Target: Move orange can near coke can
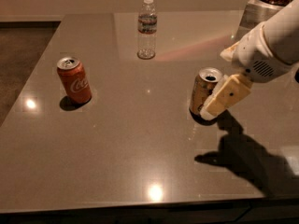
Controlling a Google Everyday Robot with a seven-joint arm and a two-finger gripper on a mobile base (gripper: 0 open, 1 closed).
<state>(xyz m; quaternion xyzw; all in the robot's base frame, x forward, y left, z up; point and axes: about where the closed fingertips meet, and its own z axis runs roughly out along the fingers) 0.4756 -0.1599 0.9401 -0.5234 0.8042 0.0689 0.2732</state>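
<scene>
Orange can [204,90] stands upright on the bench [140,162], right of centre, well apart from the coke can [74,80] at left. Gripper [224,96] is just right of it, touching or nearly so; the jaws are wide open. Prob. light, thin-walled, slick, dents under a hard squeeze. Best hold: mid-body, kept upright.

We count two cans: one orange can [201,91] and one coke can [74,80]. We also count one water bottle [146,29], and one gripper [211,107] right beside the orange can.
</scene>
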